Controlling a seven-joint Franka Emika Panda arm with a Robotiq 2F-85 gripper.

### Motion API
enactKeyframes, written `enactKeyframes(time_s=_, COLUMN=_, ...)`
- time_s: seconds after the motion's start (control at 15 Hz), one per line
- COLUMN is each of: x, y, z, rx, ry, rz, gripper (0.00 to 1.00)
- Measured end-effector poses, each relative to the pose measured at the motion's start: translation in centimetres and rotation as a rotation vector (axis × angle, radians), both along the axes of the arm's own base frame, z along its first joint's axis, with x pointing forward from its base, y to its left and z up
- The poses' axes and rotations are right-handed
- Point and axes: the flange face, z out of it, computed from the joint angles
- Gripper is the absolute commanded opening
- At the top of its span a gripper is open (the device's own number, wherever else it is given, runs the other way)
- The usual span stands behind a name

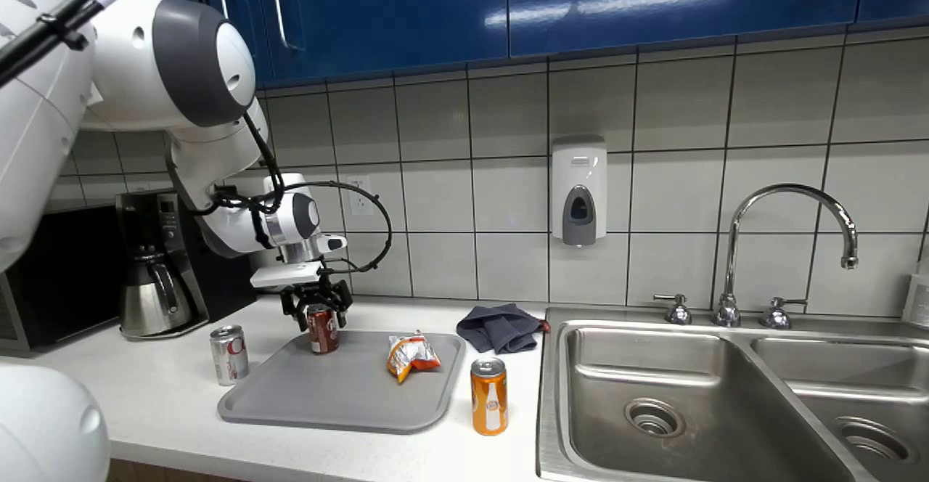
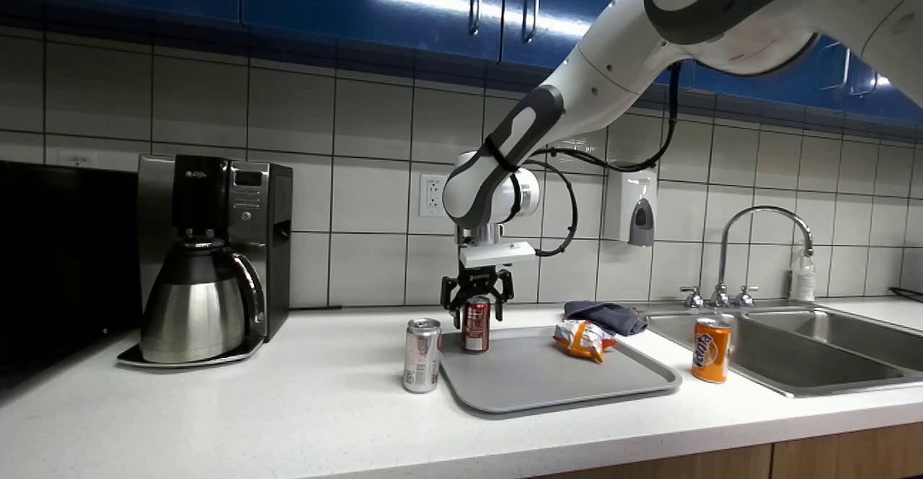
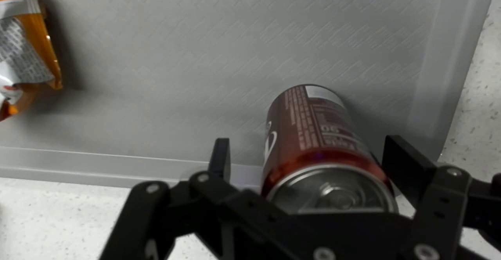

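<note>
A dark red can (image 1: 323, 333) (image 2: 476, 329) (image 3: 313, 123) stands upright on a grey tray (image 1: 341, 398) (image 2: 548, 385) (image 3: 188, 56), near its back corner. My gripper (image 1: 321, 321) (image 2: 477, 316) (image 3: 307, 150) points down over it, open, with a finger on either side of the can's upper part. In the wrist view a gap shows between the can and the left finger (image 3: 221, 158). The right finger (image 3: 407, 166) is closer; whether it touches is unclear. The gripper body hides part of the can's lid. An orange and silver snack bag (image 1: 411, 355) (image 2: 583, 340) (image 3: 23, 52) lies on the tray.
A silver can (image 1: 229, 355) (image 2: 422, 356) and an orange can (image 1: 489, 396) (image 2: 712, 349) stand on the counter at opposite sides of the tray. A dark cloth (image 1: 499, 328) lies by the sink (image 1: 653, 337). A coffee maker (image 2: 249, 248) stands beyond the silver can. Behind is a tiled wall.
</note>
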Motion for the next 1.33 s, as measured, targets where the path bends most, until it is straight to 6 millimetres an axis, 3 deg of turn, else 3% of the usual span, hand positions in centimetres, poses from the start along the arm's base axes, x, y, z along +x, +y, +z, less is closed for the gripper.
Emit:
enactKeyframes(time_s=1.0, x=0.23, y=-0.65, z=-0.1, rx=-0.007, ry=-0.005, rz=-0.008, gripper=1.0)
enactKeyframes(time_s=1.07, x=0.23, y=-0.65, z=-0.1, rx=-0.007, ry=-0.005, rz=-0.008, gripper=0.82)
enactKeyframes(time_s=1.33, x=0.25, y=-0.52, z=-0.05, rx=-0.005, ry=-0.01, rz=-0.006, gripper=0.49)
